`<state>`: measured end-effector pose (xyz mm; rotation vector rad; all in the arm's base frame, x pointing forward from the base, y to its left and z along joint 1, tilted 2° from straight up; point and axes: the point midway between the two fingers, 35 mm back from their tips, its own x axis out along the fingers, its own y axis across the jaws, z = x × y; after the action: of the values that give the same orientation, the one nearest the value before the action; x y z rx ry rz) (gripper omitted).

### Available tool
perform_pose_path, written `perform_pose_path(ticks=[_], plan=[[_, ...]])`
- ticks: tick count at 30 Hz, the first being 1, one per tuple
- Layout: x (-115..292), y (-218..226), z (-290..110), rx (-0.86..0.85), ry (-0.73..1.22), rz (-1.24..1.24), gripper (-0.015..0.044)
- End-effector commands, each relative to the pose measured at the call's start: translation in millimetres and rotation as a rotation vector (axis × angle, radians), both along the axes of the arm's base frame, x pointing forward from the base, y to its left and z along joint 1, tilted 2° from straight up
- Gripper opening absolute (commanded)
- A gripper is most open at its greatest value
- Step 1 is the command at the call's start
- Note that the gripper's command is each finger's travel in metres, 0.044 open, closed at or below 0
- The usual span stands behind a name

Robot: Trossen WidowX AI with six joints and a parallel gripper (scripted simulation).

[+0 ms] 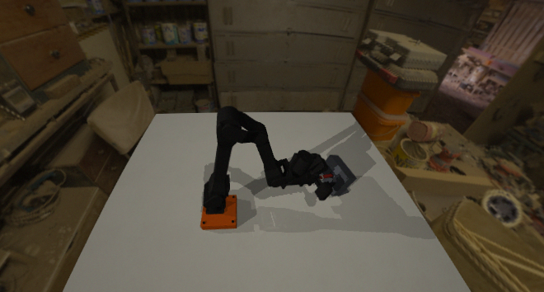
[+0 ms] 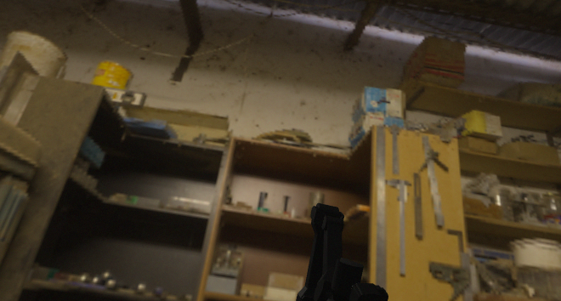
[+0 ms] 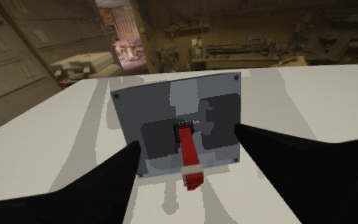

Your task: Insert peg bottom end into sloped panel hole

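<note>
A red peg point(image 3: 188, 152) point(image 1: 327, 176) with a white band near its outer end sits with its bottom end in the hole point(image 3: 182, 128) of the grey sloped panel point(image 3: 130, 107) point(image 1: 345, 174). The rest of it sticks out towards me. My gripper point(image 3: 187, 136) point(image 1: 324, 185) is open, with one dark finger on each side of the peg and a clear gap to it on both sides. It stays close in front of the panel. In the exterior view only part of the black arm point(image 2: 325, 248) shows.
The white table point(image 1: 165, 233) point(image 3: 320, 95) carries the arm's orange base point(image 1: 219, 218) left of the panel. Workshop shelves, cabinets and buckets surround the table beyond its edges.
</note>
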<state>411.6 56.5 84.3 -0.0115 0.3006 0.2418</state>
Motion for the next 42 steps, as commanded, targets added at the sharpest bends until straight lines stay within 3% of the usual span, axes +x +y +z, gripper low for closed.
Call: perform_pose_path(ticks=[1,42], plan=[[-5.0,-0.6,0.3,0.000,0.007,0.003,0.0440],[-35.2,-10.7,19.0,0.001,0.016,-0.001,0.0440]])
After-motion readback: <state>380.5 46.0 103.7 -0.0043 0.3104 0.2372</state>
